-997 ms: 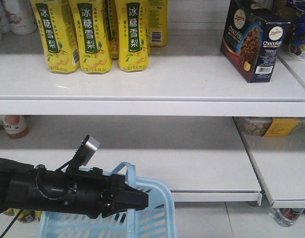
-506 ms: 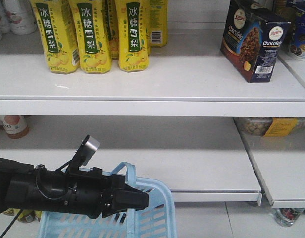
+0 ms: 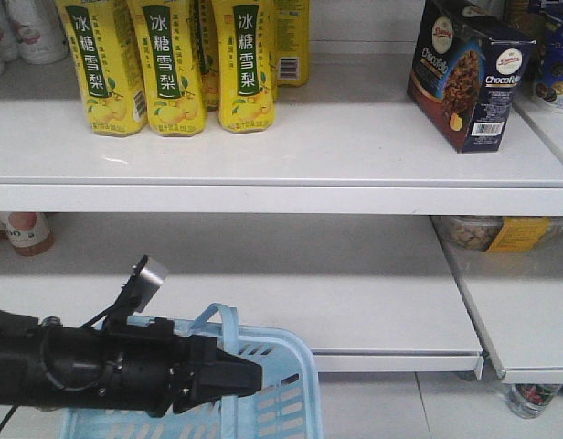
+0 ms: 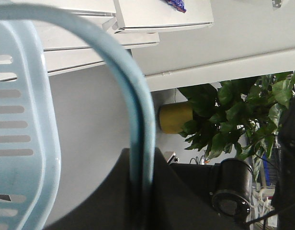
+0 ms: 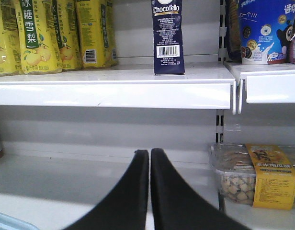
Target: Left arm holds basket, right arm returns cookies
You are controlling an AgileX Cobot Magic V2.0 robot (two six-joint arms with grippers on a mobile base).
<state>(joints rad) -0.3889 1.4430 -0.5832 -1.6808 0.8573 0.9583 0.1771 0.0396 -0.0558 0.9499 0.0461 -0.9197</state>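
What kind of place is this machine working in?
Likely a shop or a mock-up of one: white shelves stocked with yellow drink cartons, a cookie carton, and a blue shopping basket.

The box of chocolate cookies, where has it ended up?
In the front view the cookies stand upright at the right end of the upper shelf, well right of the yellow drink cartons, with no gripper touching them.

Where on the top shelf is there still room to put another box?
The widest bare patch on the top shelf runs between the yellow drink cartons on the left and the cookies on the right. The strip in front of the cartons is bare too. It is crowded at the far left, where the cartons stand packed together.
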